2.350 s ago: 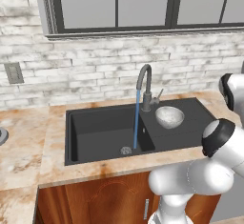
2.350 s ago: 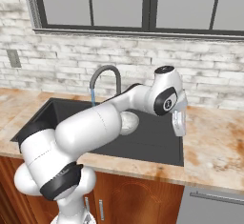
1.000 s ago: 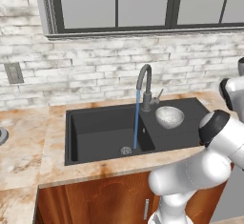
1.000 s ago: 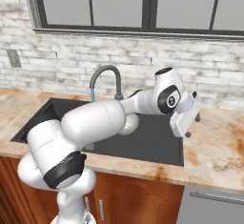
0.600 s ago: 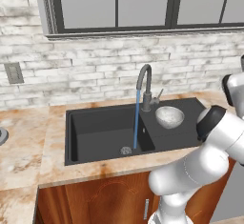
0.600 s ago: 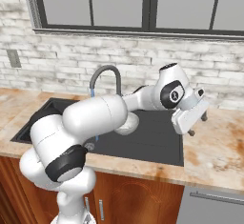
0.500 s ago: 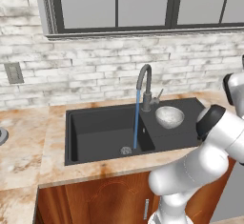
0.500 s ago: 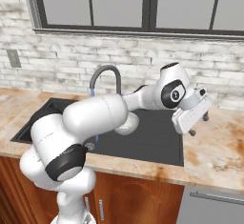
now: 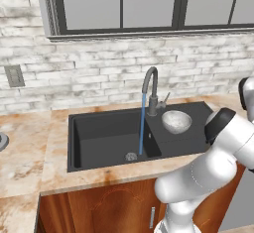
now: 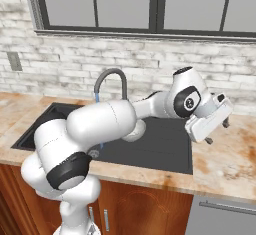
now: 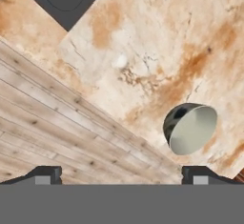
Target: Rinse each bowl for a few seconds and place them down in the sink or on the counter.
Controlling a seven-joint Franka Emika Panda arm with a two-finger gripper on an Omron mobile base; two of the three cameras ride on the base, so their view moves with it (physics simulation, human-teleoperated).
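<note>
Speckled bowl (image 9: 176, 122) on sink's (image 9: 106, 150) side section.

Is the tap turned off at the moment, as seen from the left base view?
No, a blue stream of water runs from the tap down into the sink basin.

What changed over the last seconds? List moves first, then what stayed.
The tool swung right, away from the sink, out over the counter, and nothing was grasped or released. The bowl on the sink's side section and the running tap stayed put.
</note>
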